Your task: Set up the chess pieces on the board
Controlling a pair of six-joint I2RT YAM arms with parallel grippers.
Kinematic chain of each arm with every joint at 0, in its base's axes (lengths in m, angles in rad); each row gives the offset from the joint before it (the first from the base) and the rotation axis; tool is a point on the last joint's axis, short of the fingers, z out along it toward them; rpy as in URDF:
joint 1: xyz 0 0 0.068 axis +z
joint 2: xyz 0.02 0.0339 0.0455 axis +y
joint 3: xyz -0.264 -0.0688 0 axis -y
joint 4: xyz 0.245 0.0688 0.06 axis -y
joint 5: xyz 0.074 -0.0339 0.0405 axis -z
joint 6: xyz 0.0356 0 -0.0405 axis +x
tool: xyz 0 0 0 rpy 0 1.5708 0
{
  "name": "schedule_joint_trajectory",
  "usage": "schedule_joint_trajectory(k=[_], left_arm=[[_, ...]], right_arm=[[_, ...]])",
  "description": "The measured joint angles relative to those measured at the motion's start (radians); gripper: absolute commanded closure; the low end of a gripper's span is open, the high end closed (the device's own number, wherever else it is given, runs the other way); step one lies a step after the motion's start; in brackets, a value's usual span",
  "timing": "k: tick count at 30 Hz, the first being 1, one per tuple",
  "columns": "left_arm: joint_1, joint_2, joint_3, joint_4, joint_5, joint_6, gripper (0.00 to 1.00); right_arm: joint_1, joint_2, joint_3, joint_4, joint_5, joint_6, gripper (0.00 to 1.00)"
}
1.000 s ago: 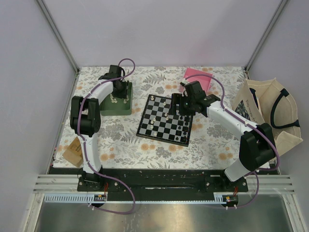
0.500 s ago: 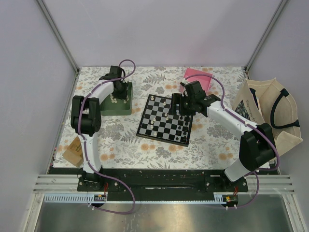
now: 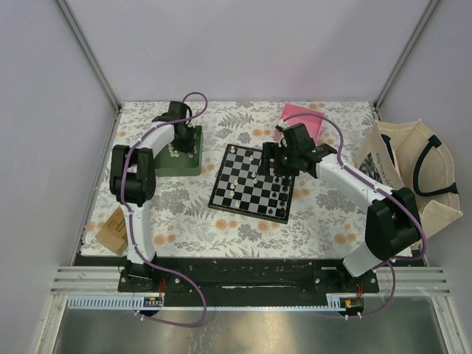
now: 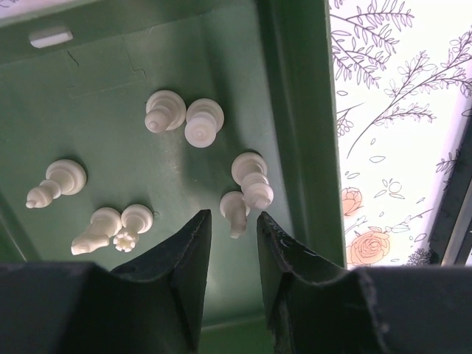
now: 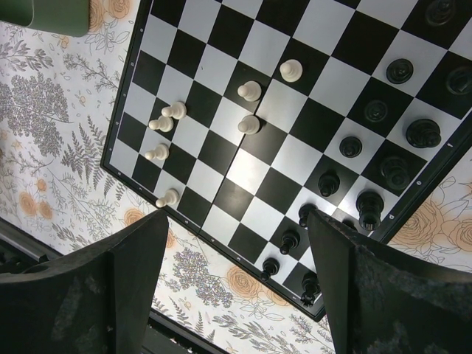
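The board (image 3: 251,182) lies mid-table, with several cream-white chess pieces (image 5: 249,91) on its left part and several black ones (image 5: 422,133) along its right edge. More white pieces (image 4: 184,118) stand upright in the green tray (image 4: 110,96). My left gripper (image 4: 232,215) hangs inside the tray (image 3: 177,158), open by a narrow gap. One standing white piece (image 4: 234,210) points into that gap without being pinched. My right gripper (image 5: 236,215) hovers wide open over the board's right side, holding nothing.
A pink box (image 3: 302,118) sits behind the board at the back right. A cream tote bag (image 3: 413,173) stands against the right wall. A small brown box (image 3: 112,230) lies at the left near edge. Grey walls enclose the floral table.
Hardly anything: the left wrist has shifted slightly over the tray and the right gripper has stayed still. No piece has moved.
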Motion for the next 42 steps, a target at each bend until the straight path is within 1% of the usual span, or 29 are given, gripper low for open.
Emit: schedule_joint_trajectory(k=[12,19,24,29,32,38,42], left_arm=[[0.000,0.013,0.006,-0.009,0.000,0.003,0.72],[0.000,0.013,0.008,-0.009,0.000,0.003,0.82],[0.000,0.013,0.011,-0.009,0.000,0.003,0.94],[0.000,0.008,0.008,-0.008,-0.005,0.002,0.96],[0.000,-0.028,-0.017,-0.012,-0.019,0.002,0.96],[-0.013,-0.184,-0.051,-0.036,-0.045,0.005,0.99],[-0.079,-0.259,-0.048,-0.025,-0.062,0.027,1.00]], right_arm=[[0.000,0.002,0.001,0.000,-0.008,0.000,0.14],[0.000,0.008,0.014,0.000,-0.018,0.000,0.14],[-0.001,0.012,0.015,0.000,-0.023,0.000,0.14],[-0.001,0.015,0.015,0.000,-0.023,0.000,0.14],[-0.001,0.015,0.015,0.000,-0.023,0.000,0.14],[-0.001,0.016,0.015,0.000,-0.023,0.000,0.14],[-0.001,0.017,0.015,0.000,-0.023,0.000,0.14]])
